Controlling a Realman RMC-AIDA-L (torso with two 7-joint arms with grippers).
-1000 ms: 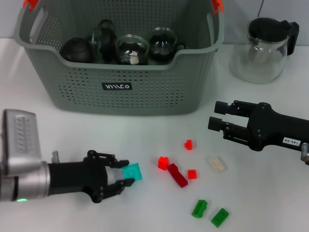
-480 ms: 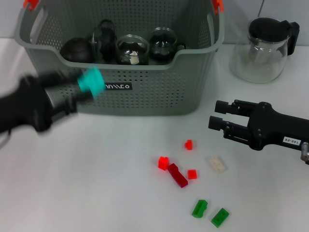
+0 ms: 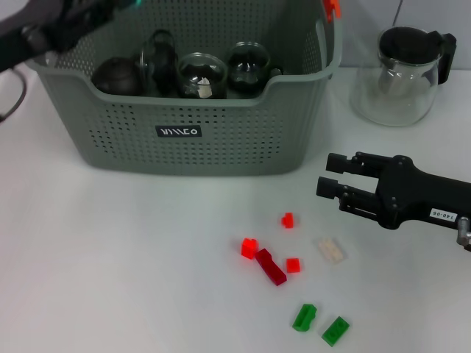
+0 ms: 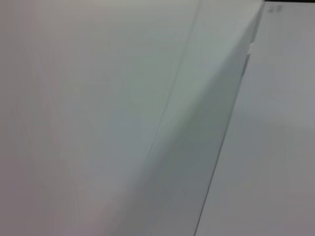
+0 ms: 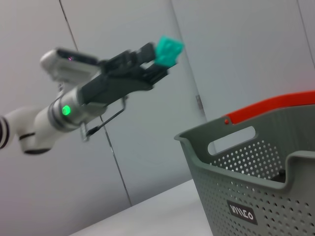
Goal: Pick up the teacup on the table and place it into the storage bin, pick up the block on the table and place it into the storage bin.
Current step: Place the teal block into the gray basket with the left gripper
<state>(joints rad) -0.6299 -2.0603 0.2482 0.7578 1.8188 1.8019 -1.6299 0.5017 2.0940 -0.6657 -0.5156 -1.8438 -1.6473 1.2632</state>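
Observation:
My left gripper is shut on a teal block and holds it high in the air, beyond the storage bin's rim. In the head view the left arm shows as a blur over the back left corner of the grey storage bin, with a sliver of the teal block at the frame's top edge. Glass teacups and dark pots sit inside the bin. My right gripper hovers open and empty to the right of the bin, above the table.
Loose blocks lie on the table in front: red ones, a dark red one, a pale one and two green ones. A glass pot with a black lid stands at the back right. The left wrist view shows only a pale wall.
The left arm has risen with the teal block from in front of the bin to above its back left corner. The right arm has not moved.

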